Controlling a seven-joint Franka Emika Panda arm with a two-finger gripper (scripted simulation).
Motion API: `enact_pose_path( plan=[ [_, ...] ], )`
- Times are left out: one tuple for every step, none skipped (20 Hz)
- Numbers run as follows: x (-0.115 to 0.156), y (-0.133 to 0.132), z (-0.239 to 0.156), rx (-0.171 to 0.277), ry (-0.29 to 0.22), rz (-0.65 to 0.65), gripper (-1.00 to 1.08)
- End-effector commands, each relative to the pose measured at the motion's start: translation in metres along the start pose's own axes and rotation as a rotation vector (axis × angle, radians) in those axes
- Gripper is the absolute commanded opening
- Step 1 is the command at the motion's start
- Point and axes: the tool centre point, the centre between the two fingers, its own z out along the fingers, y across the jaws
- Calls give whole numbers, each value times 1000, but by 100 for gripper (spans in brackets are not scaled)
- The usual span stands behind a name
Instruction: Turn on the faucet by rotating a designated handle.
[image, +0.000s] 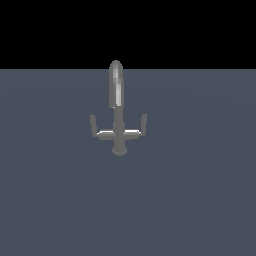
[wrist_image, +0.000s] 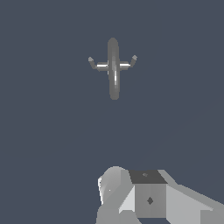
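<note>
In the middle of the bare grey floor stands the faucet, so the gripper, jaw state unreadable and well apart, should approach its left-hand handle squarely.

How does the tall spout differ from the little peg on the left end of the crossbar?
The spout is far taller and thicker than the handle. The spout rises from the faucet's centre with a rounded tip; the handle stands at the crossbar's end on the exterior view's left, with a flat top. Both are grey metal and upright.
</note>
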Motion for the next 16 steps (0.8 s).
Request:
enact_pose_path(
  plan=[
    [0,0,0,0,0,0,-100],
    [0,0,0,-1,0,-1,-100],
    [0,0,0,-2,0,-4,-100],
    [0,-1,0,-5,-1,-9,-100],
    [0,-1,0,-9,-1,-16,-100],
    [1,-2,-1,-14,-1,-25,-100],
    [1,-2,-1,-20,-2,-35,-100],
    [1,-3,-1,-25,-2,-45,-100],
    [1,-3,-2,-29,-2,-52,-100],
    [1,-4,-2,-32,-2,-57,-100],
    [1,-4,-2,-34,-1,-61,-100],
    [1,-4,-2,-35,-1,-62,-100],
    [1,-5,-2,-35,0,-62,-100],
    [1,-4,-2,-34,0,-60,-100],
    [1,-4,-2,-34,-1,-61,-100],
    [1,-4,-2,-35,-2,-63,-100]
  ],
)
